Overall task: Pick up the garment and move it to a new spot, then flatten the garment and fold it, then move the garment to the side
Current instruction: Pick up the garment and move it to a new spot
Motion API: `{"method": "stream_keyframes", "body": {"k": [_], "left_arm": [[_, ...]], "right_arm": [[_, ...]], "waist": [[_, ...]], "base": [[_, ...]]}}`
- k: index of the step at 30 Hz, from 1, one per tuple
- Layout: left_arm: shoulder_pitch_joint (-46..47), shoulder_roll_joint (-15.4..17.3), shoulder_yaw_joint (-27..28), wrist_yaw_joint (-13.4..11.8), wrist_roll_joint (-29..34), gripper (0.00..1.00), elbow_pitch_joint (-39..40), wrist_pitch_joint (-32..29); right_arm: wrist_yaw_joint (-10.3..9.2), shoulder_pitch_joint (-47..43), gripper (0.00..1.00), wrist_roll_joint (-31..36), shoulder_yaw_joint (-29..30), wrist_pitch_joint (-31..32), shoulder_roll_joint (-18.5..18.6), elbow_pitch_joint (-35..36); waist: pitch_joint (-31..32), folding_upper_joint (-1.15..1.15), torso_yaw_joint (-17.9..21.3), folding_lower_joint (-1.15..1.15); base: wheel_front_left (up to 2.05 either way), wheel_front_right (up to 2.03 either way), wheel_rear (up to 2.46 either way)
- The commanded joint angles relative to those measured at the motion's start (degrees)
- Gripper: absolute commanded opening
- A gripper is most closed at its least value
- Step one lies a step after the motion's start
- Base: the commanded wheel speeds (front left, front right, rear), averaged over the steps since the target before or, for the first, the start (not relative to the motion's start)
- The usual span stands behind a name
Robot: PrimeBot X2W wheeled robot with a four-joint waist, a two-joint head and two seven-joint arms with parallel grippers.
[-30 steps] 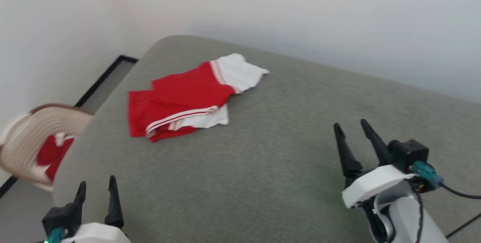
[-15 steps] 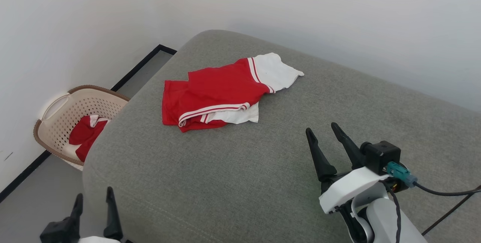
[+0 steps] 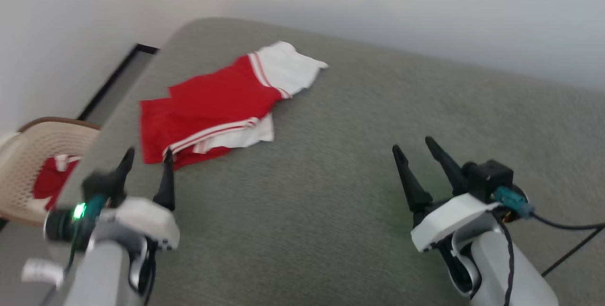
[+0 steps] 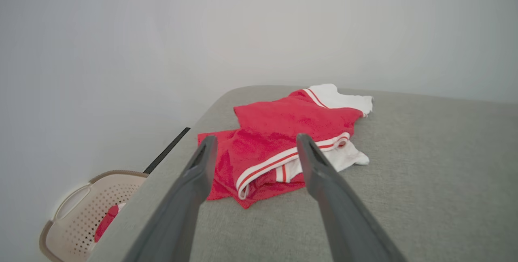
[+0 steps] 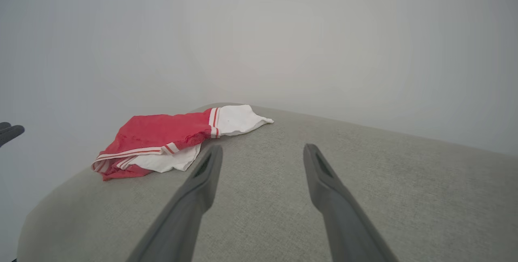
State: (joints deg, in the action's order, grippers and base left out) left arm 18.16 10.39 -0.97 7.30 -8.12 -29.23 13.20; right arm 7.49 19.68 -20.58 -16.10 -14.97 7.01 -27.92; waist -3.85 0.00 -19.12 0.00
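Motion blur softens the head view, and the garment (image 3: 212, 102) (image 4: 279, 122) (image 5: 162, 136) lies folded over itself, its neck and hem hard to make out and one white sleeve half tucked under a striped red fold. At the left edge, a beige perforated basket (image 3: 28, 154) (image 4: 81, 209), cut off by the frame, holds a partly visible red-and-white cloth (image 3: 47, 180). The garment rests on the far left part of a grey cushion (image 3: 354, 107), its long axis running from near left to far right, a white sleeve pointing toward the wall. Left tool (image 3: 148, 154) and right tool (image 3: 412, 145) hover spread and empty.
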Motion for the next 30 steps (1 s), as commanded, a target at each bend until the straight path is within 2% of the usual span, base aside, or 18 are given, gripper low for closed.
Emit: {"method": "stream_keyframes", "body": {"k": [1, 6, 9, 13, 14, 16, 18, 21, 30], "left_arm": [[2.91, 2.03, -2.70, 0.19, -0.68, 1.00, -1.54, -1.46], [12.87, 11.14, -14.62, 0.07, -10.85, 1.00, -9.02, -12.12], [16.74, 17.11, -21.75, 0.08, -17.77, 1.00, -10.47, -19.48], [19.82, 24.14, -27.91, 0.09, -26.82, 1.00, -10.48, -26.58], [19.82, 24.14, -27.91, 0.09, -26.82, 1.00, -10.48, -26.58], [21.78, 27.29, -30.15, 0.09, -29.56, 1.00, -10.45, -28.14], [23.55, 29.21, -33.41, 0.10, -33.14, 1.00, -11.42, -30.37], [25.35, 30.56, -35.08, 0.10, -34.07, 1.00, -12.51, -31.13], [28.63, 30.54, -40.62, 0.07, -40.30, 0.99, -18.91, -36.07]], "right_arm": [[0.00, 1.05, 1.00, 0.38, 0.20, -0.29, 0.29, 0.33], [0.00, 2.85, 1.00, 0.40, 0.31, -0.29, 0.49, 1.04], [0.00, 3.64, 1.00, 0.37, 0.71, -0.29, 0.31, 1.43], [0.00, 4.55, 1.00, 0.44, 1.07, -0.29, -0.08, 2.10], [0.00, 4.55, 1.00, 0.44, 1.07, -0.29, -0.08, 2.10], [0.00, 4.98, 1.00, 0.52, 1.14, -0.29, -0.26, 2.52], [0.00, 5.26, 1.00, 0.56, 1.33, -0.29, -0.13, 2.83], [0.01, 5.73, 1.00, 0.53, 1.24, -0.29, -0.07, 3.11], [0.00, 7.79, 1.00, 0.94, 0.24, -0.29, -0.32, 3.93]], "waist": [[-4.76, 0.00, 4.81, 0.00], [-9.40, 0.00, 9.99, 0.00], [-11.52, 0.00, 12.83, 0.00], [-13.99, 0.00, 16.00, 0.00], [-13.99, 0.00, 16.00, 0.00], [-15.12, 0.00, 17.15, 0.00], [-16.30, 0.00, 18.20, 0.00], [-17.07, 0.00, 18.72, 0.00], [-19.79, 0.00, 20.29, 0.00]], "base": [[0.00, 0.00, 0.00], [0.00, 0.00, 0.00], [0.00, 0.00, 0.00], [0.00, 0.00, 0.00], [0.00, 0.00, 0.00], [0.00, 0.00, 0.00], [0.00, 0.00, 0.00], [0.00, 0.00, 0.00], [0.00, 0.00, 0.00]]}}
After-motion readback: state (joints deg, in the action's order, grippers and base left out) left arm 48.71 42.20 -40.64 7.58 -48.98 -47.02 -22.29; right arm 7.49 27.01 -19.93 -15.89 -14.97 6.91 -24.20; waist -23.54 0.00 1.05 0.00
